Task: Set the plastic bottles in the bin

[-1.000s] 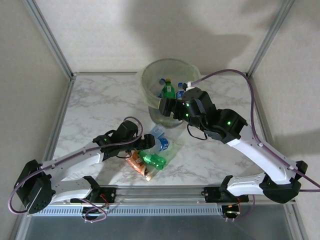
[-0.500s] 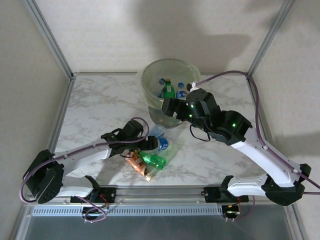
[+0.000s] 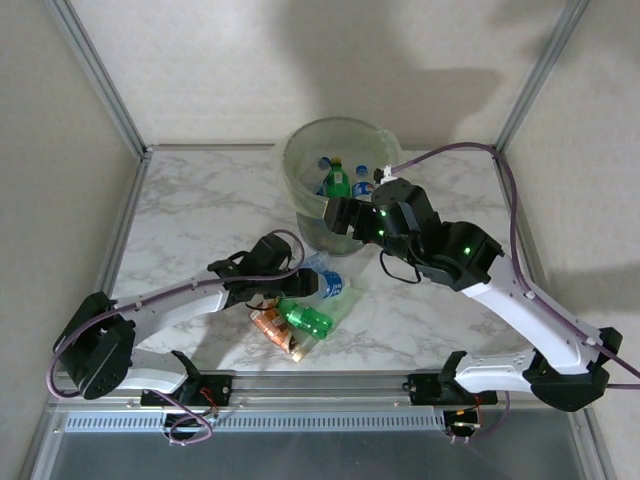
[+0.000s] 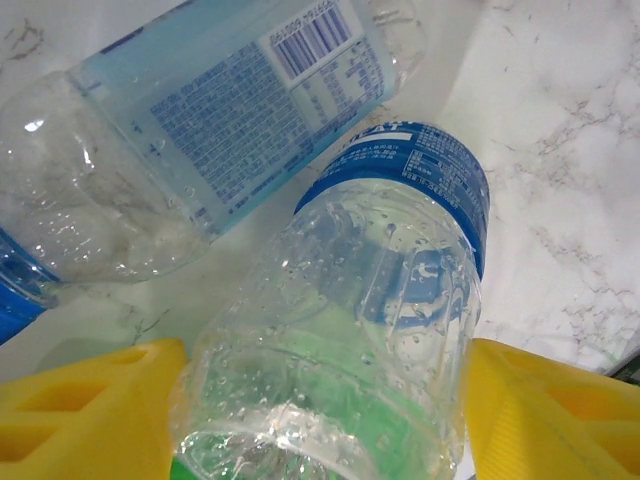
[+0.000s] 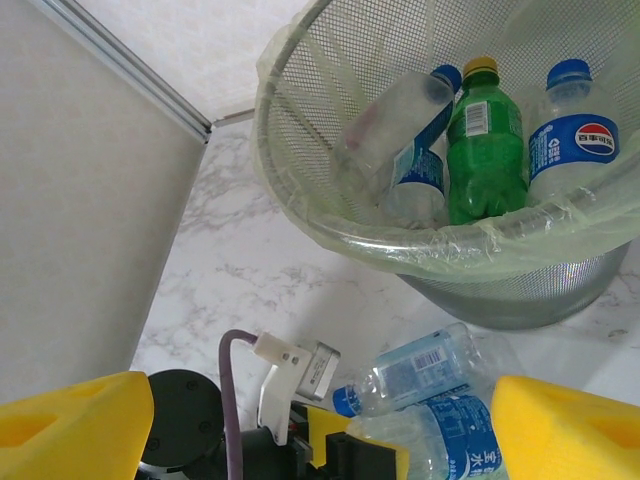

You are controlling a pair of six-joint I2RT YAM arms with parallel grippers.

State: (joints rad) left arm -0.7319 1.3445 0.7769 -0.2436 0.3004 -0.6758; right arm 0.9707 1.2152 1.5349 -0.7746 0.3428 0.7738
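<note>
My left gripper (image 4: 325,400) (image 3: 300,284) is low over the table, its yellow fingers pressed against both sides of a clear bottle with a dark blue label (image 4: 385,280) (image 5: 455,440). A second clear bottle with a pale blue label (image 4: 200,130) (image 5: 420,365) lies touching it. A green bottle (image 3: 306,320) and an orange-labelled one (image 3: 272,327) lie just nearer. The bin (image 3: 298,150) (image 5: 300,200), lined with a pale green bag, holds a green bottle (image 5: 485,140), a blue-labelled one (image 5: 572,135) and a clear one (image 5: 395,125). My right gripper (image 3: 335,213) (image 5: 320,430) hangs open by the bin's near side.
Metal frame posts (image 3: 105,75) and pale walls close in the marble table (image 3: 200,210) on the left, right and back. The left arm's purple cable (image 5: 228,400) loops above its wrist. Bare marble lies left of the bin.
My left arm has reached right to the bottles in front of the bin, and its jaws have narrowed onto the clear blue-labelled bottle. The right arm has shifted slightly.
</note>
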